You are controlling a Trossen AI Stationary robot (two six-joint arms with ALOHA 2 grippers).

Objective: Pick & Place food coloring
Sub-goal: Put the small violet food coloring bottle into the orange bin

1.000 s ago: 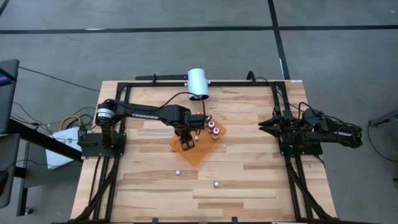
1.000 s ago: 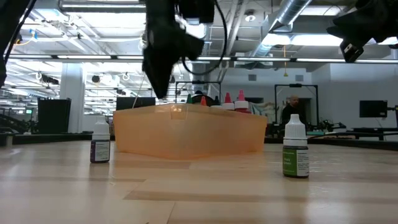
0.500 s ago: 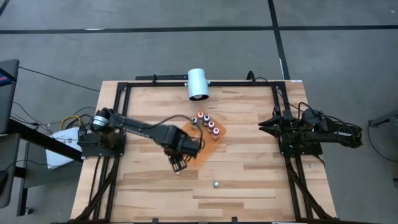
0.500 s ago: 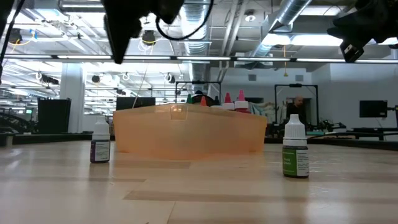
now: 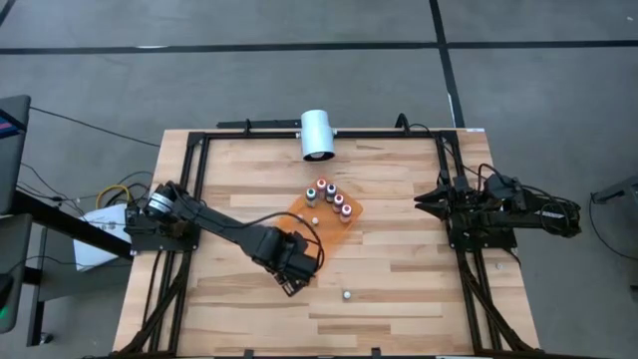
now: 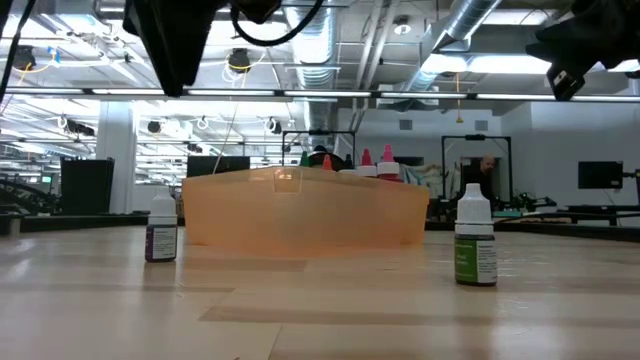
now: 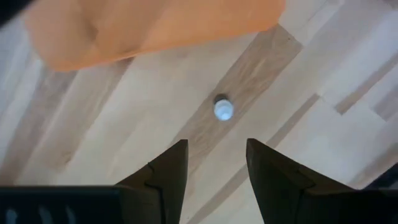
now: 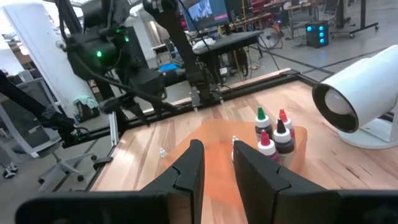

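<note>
Several tiny food coloring bottles [image 5: 332, 199] with coloured tops stand on the orange sheet [image 5: 324, 229], which in the low view shows as a raised orange wall [image 6: 305, 215]. Two more stand upright on the bare wood: one with a purple label [image 6: 161, 232] and one with a green label [image 6: 475, 243] [image 5: 346, 294]. My left gripper [image 7: 214, 158] [image 6: 170, 50] is open and hovers high above the purple-label bottle, whose white cap [image 7: 223, 109] shows beyond its fingers. In the high view the gripper [image 5: 292, 273] hides that bottle. My right gripper [image 8: 216, 155] waits at the table's right side, narrowly open.
A white cylinder-shaped lamp sits at the far edge. Black frame rails [image 5: 189, 199] run along the left, right and far sides. Bare wood [image 5: 399, 289] lies around the two loose bottles near the near edge.
My left gripper has left the spot over the orange sheet, risen, and travelled toward the near edge and a little left, ending above the purple-label bottle. The bottles on the sheet, covered by the arm before, now show. No bottle has shifted.
</note>
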